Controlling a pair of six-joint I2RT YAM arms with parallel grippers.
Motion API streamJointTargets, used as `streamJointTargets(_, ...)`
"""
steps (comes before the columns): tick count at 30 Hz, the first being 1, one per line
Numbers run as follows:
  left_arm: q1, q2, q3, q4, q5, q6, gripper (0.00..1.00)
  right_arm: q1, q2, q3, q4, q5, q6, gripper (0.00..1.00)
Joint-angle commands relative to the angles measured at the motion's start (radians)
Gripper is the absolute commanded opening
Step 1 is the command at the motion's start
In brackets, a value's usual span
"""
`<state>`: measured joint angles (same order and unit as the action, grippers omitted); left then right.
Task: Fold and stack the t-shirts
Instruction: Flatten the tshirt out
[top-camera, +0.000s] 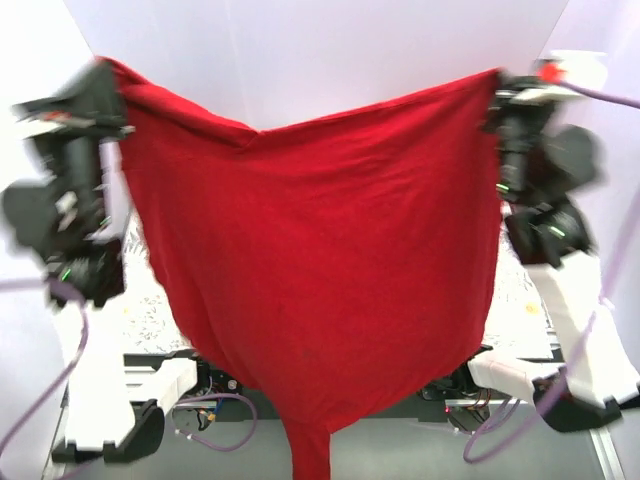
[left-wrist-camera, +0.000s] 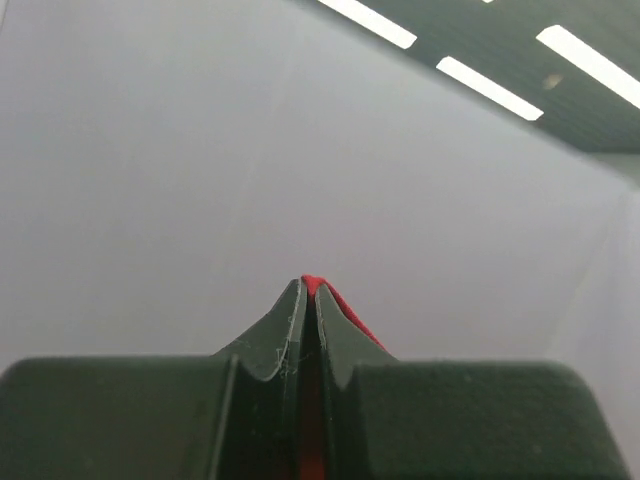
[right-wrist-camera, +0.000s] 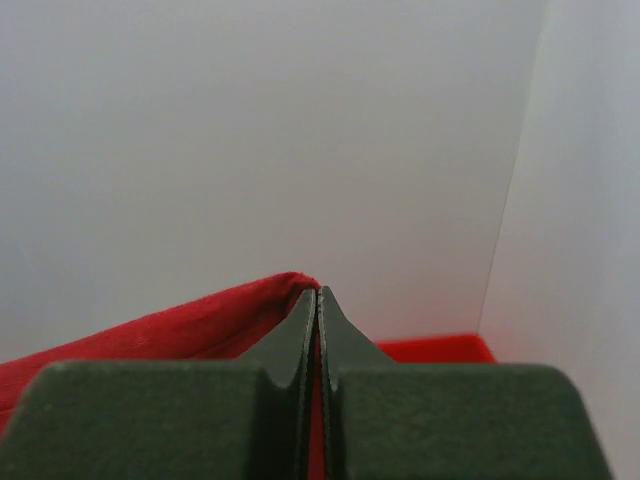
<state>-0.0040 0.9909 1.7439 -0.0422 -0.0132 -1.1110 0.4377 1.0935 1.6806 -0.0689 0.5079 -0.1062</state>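
My left gripper (top-camera: 108, 72) (left-wrist-camera: 308, 290): my jaws are squeezed shut. A thin bit of red cloth is pinched between them and peeks out at the tips.

My right gripper (top-camera: 497, 88) (right-wrist-camera: 318, 295): my jaws are squeezed shut here too. Red cloth is caught between them and bunches up on one side of the tips.

What I hold: one big dark red t-shirt (top-camera: 320, 260) (left-wrist-camera: 345, 312) (right-wrist-camera: 180, 325), with one end of its top edge in each gripper.

My arms: both are lifted high, the left one at the left side and the right one at the right side, far apart.

Table: it has a table cloth (top-camera: 150, 300) with a flower pattern. I can only see small bits of it, past each side of the shirt.

Room: plain white walls (top-camera: 350, 50) stand behind the table. My left wrist camera looks up at long bright lights (left-wrist-camera: 490, 85) on a dark ceiling.

Cables: purple cables (top-camera: 215, 430) loop down near my bases.

Red strip: my right wrist camera sees a bright red strip (right-wrist-camera: 440, 348) low by the wall. I cannot tell what it is.

Where the shirt is: it hangs in the air between my two grippers like a wide sheet. Its top edge dips in the middle. It gets narrow lower down, and a thin tail runs off the bottom of the top view.
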Motion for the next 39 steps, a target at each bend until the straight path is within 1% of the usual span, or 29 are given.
streamJointTargets(1,0.002,0.106,-0.225,-0.013,-0.088,0.008,0.0,-0.005,0.101,-0.128,0.052,0.026,0.025,0.01)
streamJointTargets(2,0.001,0.117,-0.265,-0.002,-0.091,0.008,0.0,-0.008,0.146,-0.152,0.06,-0.001,0.037,0.01)
streamJointTargets(3,0.002,0.138,-0.343,0.007,-0.09,0.008,0.0,-0.007,0.17,-0.195,0.06,-0.014,0.065,0.01)
streamJointTargets(5,0.002,0.169,-0.401,0.036,-0.064,0.019,0.0,-0.007,0.247,-0.229,0.06,-0.031,0.079,0.01)
streamJointTargets(6,0.001,0.219,-0.418,0.063,-0.047,0.026,0.0,-0.007,0.276,-0.24,0.087,-0.022,0.08,0.01)
streamJointTargets(7,0.002,0.253,-0.425,0.062,0.002,0.04,0.0,-0.013,0.305,-0.251,0.093,-0.008,0.083,0.01)
streamJointTargets(8,0.002,0.29,-0.419,0.055,0.012,0.048,0.05,-0.016,0.371,-0.249,0.106,0.006,0.082,0.01)
streamJointTargets(9,0.002,0.36,-0.411,0.048,0.059,0.046,0.26,-0.025,0.408,-0.237,0.106,-0.003,0.083,0.01)
streamJointTargets(10,0.002,0.394,-0.391,0.021,0.088,0.043,0.36,-0.039,0.443,-0.193,0.097,-0.014,0.08,0.01)
streamJointTargets(11,0.001,0.42,-0.38,0.013,0.104,0.042,0.46,-0.045,0.516,-0.165,0.071,-0.034,0.08,0.37)
streamJointTargets(12,0.001,0.455,-0.364,-0.001,0.113,0.022,0.5,-0.051,0.551,-0.135,0.034,-0.049,0.08,0.54)
streamJointTargets(13,0.002,0.466,-0.35,-0.03,0.117,0.017,0.52,-0.054,0.583,-0.09,0.003,-0.058,0.08,0.62)
streamJointTargets(14,0.001,0.468,-0.333,-0.041,0.131,0.011,0.53,-0.054,0.627,-0.028,-0.055,-0.074,0.08,0.66)
streamJointTargets(15,0.002,0.457,-0.327,-0.065,0.134,0.01,0.56,-0.054,0.64,-0.001,-0.078,-0.091,0.082,0.68)
streamJointTargets(17,0.001,0.433,-0.322,-0.096,0.137,0.011,0.58,-0.053,0.628,0.005,-0.111,-0.135,0.086,0.78)
streamJointTargets(18,0.002,0.405,-0.32,-0.123,0.133,0.016,0.58,-0.051,0.614,-0.007,-0.112,-0.158,0.089,0.79)
streamJointTargets(19,0.001,0.391,-0.322,-0.192,0.13,0.014,0.59,-0.05,0.577,-0.021,-0.123,-0.189,0.092,0.79)
streamJointTargets(20,0.001,0.378,-0.334,-0.229,0.133,0.01,0.59,-0.05,0.559,-0.054,-0.13,-0.257,0.099,0.79)
streamJointTargets(22,0.002,0.333,-0.375,-0.331,0.16,-0.003,0.59,-0.047,0.495,-0.096,-0.163,-0.328,0.144,0.79)
streamJointTargets(23,0.002,0.316,-0.404,-0.359,0.173,-0.03,0.59,-0.045,0.473,-0.12,-0.172,-0.406,0.17,0.8)
streamJointTargets(24,0.001,0.278,-0.484,-0.384,0.203,-0.044,0.59,-0.04,0.451,-0.183,-0.18,-0.448,0.21,0.79)
streamJointTargets(25,0.001,0.259,-0.524,-0.427,0.22,-0.052,0.59,-0.03,0.407,-0.218,-0.183,-0.488,0.233,0.8)
streamJointTargets(26,0.002,0.217,-0.578,-0.447,0.229,-0.081,0.59,-0.024,0.387,-0.255,-0.183,-0.562,0.256,0.79)
streamJointTargets(27,0.002,0.194,-0.659,-0.465,0.232,-0.09,0.59,-0.016,0.367,-0.341,-0.181,-0.589,0.302,0.79)
streamJointTargets(29,0.002,0.149,-0.74,-0.502,0.233,-0.101,0.59,0.025,0.315,-0.425,-0.183,-0.635,0.342,0.79)
streamJointTargets(32,0.002,0.072,-0.837,-0.55,0.232,-0.142,0.58,0.105,0.253,-0.573,-0.186,-0.64,0.414,0.79)
streamJointTargets(34,0.002,0.065,-0.891,-0.591,0.248,-0.165,0.59,0.166,0.212,-0.681,-0.18,-0.608,0.469,0.79)
streamJointTargets(37,0.002,0.071,-0.973,-0.608,0.271,-0.21,0.58,0.205,0.197,-0.806,-0.16,-0.606,0.506,0.79)
streamJointTargets(39,0.001,0.074,-1.001,-0.608,0.275,-0.223,0.58,0.208,0.201,-0.851,-0.16,-0.606,0.522,0.79)
